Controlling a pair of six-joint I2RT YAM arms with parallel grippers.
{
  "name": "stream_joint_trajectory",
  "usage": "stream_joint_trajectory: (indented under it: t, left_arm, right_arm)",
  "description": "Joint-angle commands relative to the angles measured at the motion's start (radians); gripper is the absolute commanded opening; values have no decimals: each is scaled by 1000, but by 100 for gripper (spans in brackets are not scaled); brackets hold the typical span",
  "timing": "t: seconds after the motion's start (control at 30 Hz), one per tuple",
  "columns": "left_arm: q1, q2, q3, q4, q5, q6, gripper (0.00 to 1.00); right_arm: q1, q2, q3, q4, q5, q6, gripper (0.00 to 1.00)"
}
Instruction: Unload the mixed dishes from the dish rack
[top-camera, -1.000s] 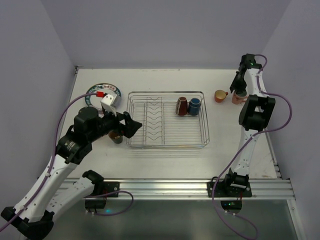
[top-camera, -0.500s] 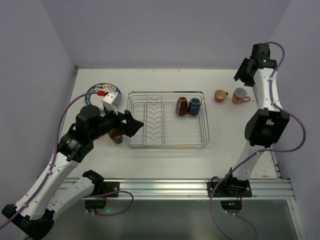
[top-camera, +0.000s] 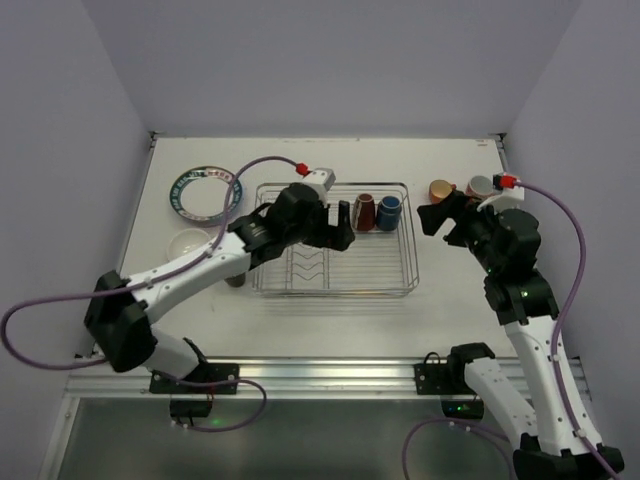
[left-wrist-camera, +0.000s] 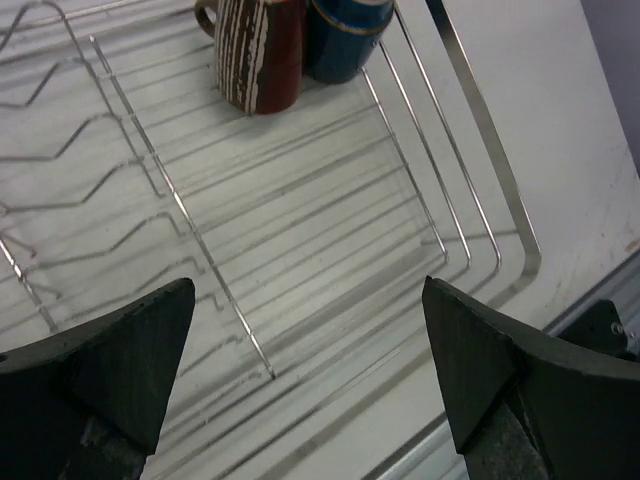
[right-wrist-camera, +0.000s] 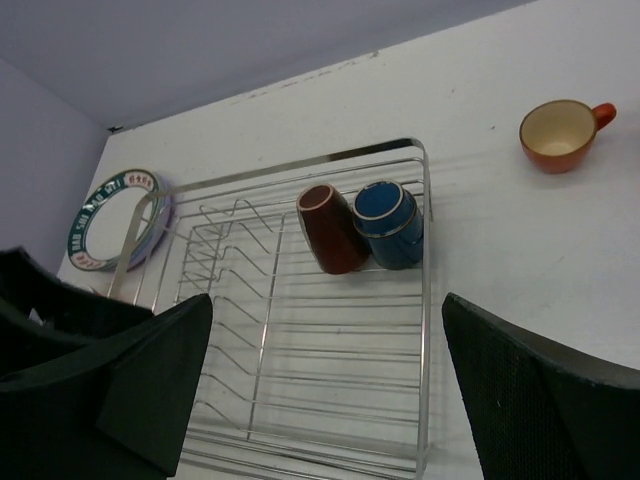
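Right gripper (top-camera: 433, 217) has just let go: jaws wide apart, nothing between them. It has pulled back off the pink mug (top-camera: 480, 186), which now stands on the table (top-camera: 330, 160) just beside the orange mug (top-camera: 440, 189), right of the dish rack (top-camera: 335, 291). Left gripper (top-camera: 341, 226) is also fully spread and empty. It has swung from the rack's left side to above the wire floor, pointing at the maroon mug (top-camera: 364, 211) and blue mug (top-camera: 388, 212). Those two stand upside down, touching, at the rack's far right, and I see nothing else in it. My read is that they're the last two items and the left takes the next pick. Plates (top-camera: 205, 192) are stacked far left, with the bowl (top-camera: 190, 242) in front of them. Limits: the pink mug is mostly behind my right wrist (top-camera: 497, 213). The black mug (top-camera: 235, 279) shows only as a sliver under my left arm (top-camera: 190, 270). I can't count the plates in the stack, and only the bowl's white inside shows. Left wrist view cuts both mugs off at the top edge.
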Motion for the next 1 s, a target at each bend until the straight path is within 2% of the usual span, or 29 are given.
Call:
stream_joint_trajectory:
  t: [0.0, 0.07, 0.17, 0.27, 0.47, 0.7, 0.97]
  left_arm:
    - [-5, 188, 185, 75, -134, -5, 100]
    - [-5, 275, 306, 81, -173, -2, 100]
    - [-7, 493, 484, 22, -271, -3, 100]
    - [-8, 611, 558, 24, -323, 0, 100]
    - [-11, 726, 648, 46, -404, 23, 100]
    - [-11, 811, 733, 43, -414, 46, 100]
    - [-11, 848, 751, 31, -448, 34, 89]
  right_arm:
    - [-1, 2, -66, 80, -1, 32, 99]
    - [-1, -6, -78, 43, 63, 26, 99]
    - [-1, -18, -87, 14, 94, 14, 99]
    - [-1, -37, -93, 14, 82, 14, 99]
    - [-1, -99, -138, 48, 38, 15, 99]
    - [-1, -136, -164, 66, 13, 18, 99]
    - [-1, -141, -170, 72, -10, 18, 99]
